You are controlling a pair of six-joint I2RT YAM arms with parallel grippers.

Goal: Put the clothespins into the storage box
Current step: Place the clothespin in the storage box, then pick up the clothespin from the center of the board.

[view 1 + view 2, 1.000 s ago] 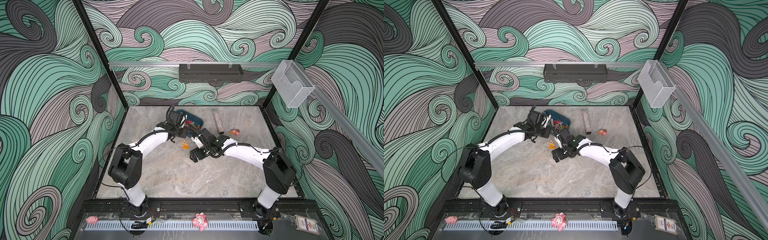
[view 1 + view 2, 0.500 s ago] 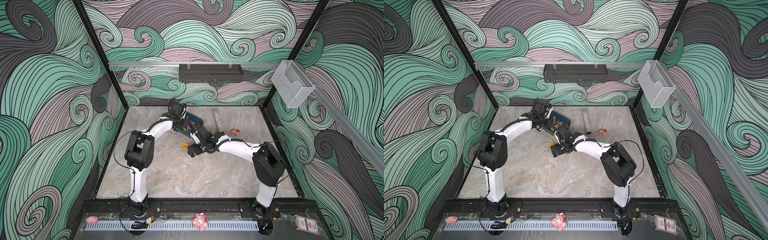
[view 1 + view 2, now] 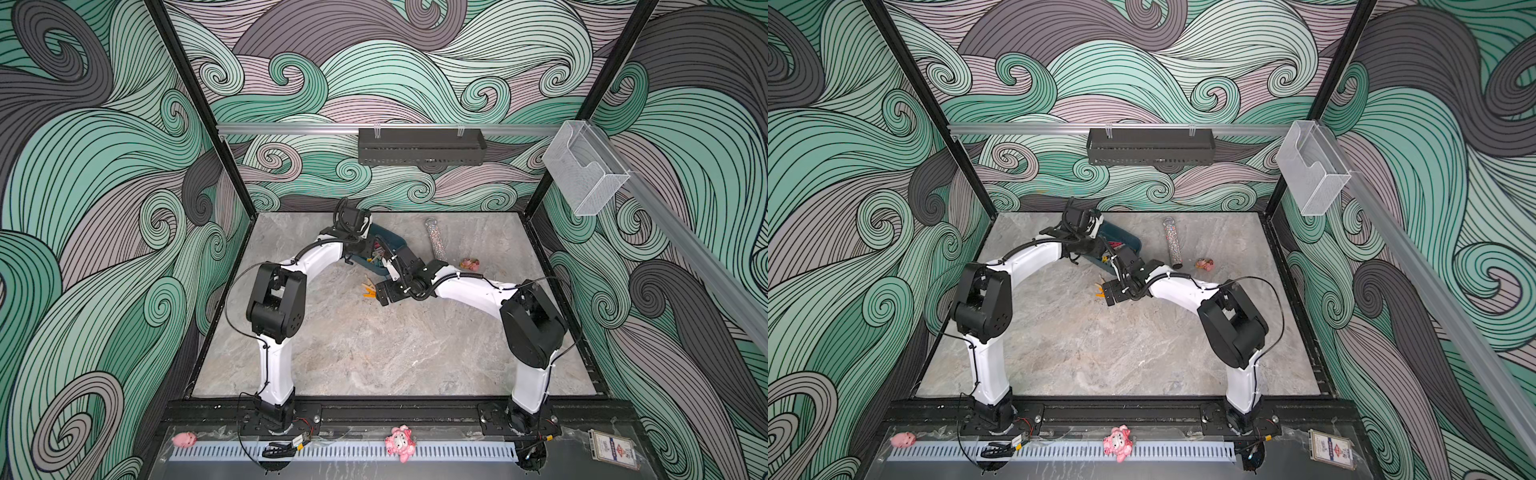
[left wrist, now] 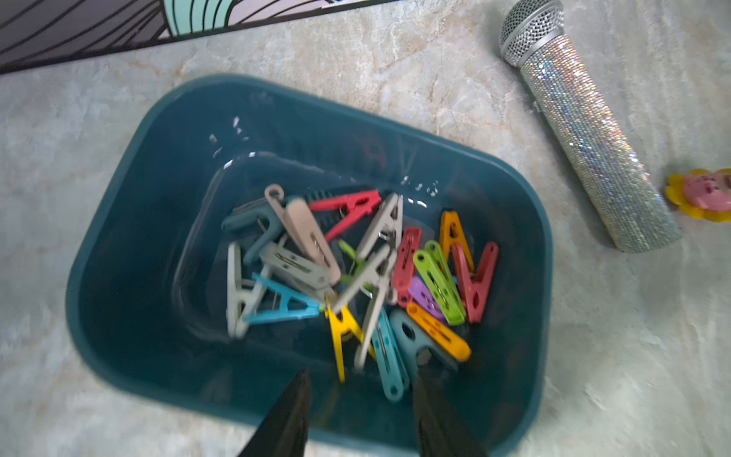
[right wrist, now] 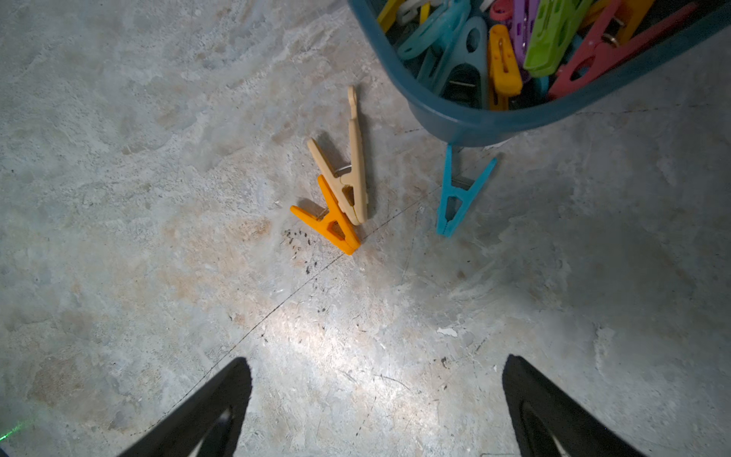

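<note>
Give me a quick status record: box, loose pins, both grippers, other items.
storage box: holds a mixed-colour pile of clothespins
not yet boxed: beige clothespin overlapping orange clothespin; blue clothespin beside the box
left gripper: open, empty, over the box
right gripper: open, empty, near the loose pins
other items: glitter microphone, pink toy

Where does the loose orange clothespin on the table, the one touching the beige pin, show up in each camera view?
A top view: orange clothespin, mid-picture, just below the storage box.
A top view: same place, below the storage box.
Left wrist: not in it; the orange pins there lie inside the storage box.
Right wrist: near the centre, touching the beige pin.
Shared landmark: the storage box, in all four.
</note>
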